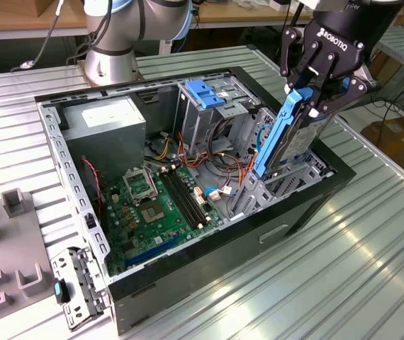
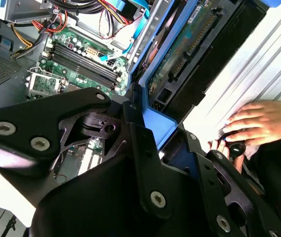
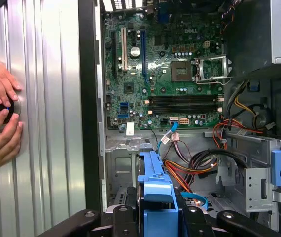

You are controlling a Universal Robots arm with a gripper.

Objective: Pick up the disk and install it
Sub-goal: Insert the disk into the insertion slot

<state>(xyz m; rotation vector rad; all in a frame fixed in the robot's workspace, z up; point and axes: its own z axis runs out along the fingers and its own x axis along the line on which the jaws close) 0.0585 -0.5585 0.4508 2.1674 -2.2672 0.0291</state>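
Gripping the disk clamped by its blue rails in the hand, tilted steeply, low end at the drive bay in a corner of the open computer case, so pickup done, seating probably not finished yet.

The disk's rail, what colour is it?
Bright blue; the rail on the disk held by the gripper shows best in the exterior view.

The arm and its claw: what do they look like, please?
The arm has silver-grey rounded joints with pale blue caps, and a black cable runs along it. The claw is black and angular, with silver screws and white lettering on its body.
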